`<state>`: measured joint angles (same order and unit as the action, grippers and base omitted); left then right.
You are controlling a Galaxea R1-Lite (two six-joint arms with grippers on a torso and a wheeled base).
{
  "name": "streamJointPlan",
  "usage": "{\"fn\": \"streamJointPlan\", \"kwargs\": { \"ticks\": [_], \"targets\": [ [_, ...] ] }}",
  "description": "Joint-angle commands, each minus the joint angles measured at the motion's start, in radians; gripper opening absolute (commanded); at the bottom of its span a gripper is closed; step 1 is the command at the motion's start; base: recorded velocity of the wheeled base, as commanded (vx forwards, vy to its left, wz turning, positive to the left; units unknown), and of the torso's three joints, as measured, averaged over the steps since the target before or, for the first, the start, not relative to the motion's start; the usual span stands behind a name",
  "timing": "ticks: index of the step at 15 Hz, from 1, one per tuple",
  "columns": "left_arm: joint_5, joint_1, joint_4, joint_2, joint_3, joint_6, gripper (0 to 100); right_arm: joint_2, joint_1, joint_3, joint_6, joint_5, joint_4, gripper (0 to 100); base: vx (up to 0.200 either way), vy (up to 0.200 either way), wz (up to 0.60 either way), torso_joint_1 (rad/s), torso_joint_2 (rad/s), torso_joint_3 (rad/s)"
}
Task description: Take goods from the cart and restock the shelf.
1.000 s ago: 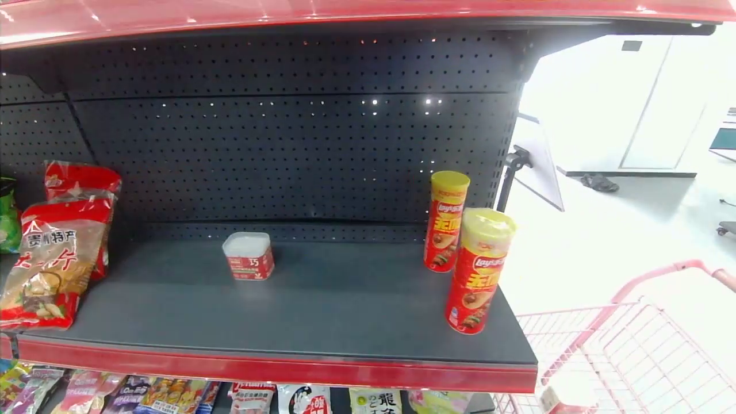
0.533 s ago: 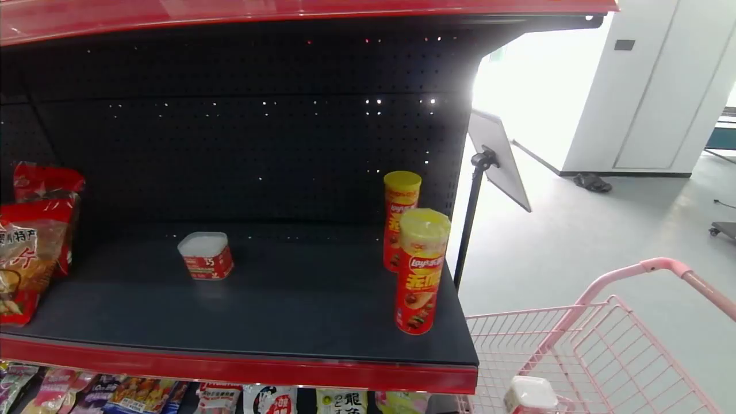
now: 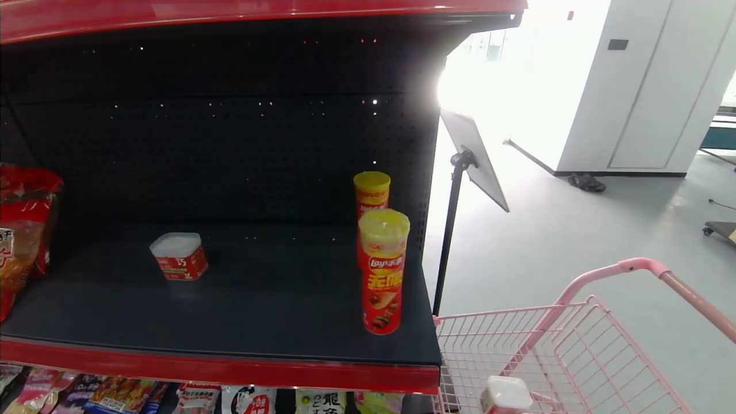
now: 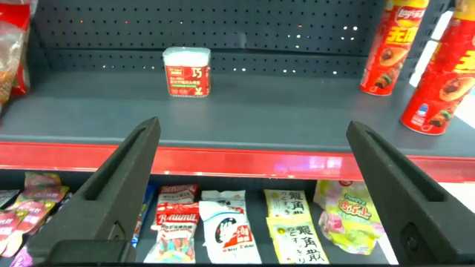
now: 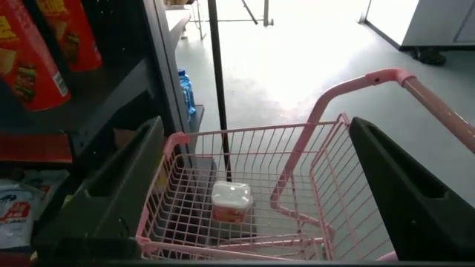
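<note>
Dark shelf (image 3: 241, 322), two chip cans (image 3: 382, 270) upright at its right edge, white-lidded tin (image 3: 178, 257) left of centre, second tin (image 5: 231, 202) inside pink cart (image 3: 638, 265), left pincer (image 4: 252, 126) and right pincer (image 5: 256, 122) both apart.

Dark shelf (image 3: 276, 305), small tub (image 3: 179, 256) sitting left of middle. At the right end, front can (image 3: 382, 276) upright, back can (image 3: 371, 192) just behind it. Bags (image 3: 23, 230) at the left end.

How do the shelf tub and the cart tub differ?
Place: the shelf tub stands on the shelf; the cart tub sits on the cart floor. Company: the shelf tub shares its level with two chip cans; the cart tub has no visible neighbours. Both upright, white-lidded, red-labelled.
</note>
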<state>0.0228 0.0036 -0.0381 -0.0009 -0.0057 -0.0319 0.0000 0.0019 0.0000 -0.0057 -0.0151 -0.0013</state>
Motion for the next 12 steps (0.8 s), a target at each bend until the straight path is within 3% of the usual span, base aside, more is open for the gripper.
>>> {"fn": "streamJointPlan", "kwargs": {
  "ticks": [1,12],
  "targets": [
    [0.000,-0.001,0.000,0.001,0.000,-0.002,100,0.000,0.000,0.000,0.000,0.000,0.000,100,0.000,0.000,0.00,0.000,0.00,0.000],
    [-0.001,-0.001,0.000,0.001,-0.002,-0.011,100,0.000,0.000,0.000,0.000,0.000,0.000,100,0.000,0.000,0.00,0.000,0.00,0.000]
  ]
}}
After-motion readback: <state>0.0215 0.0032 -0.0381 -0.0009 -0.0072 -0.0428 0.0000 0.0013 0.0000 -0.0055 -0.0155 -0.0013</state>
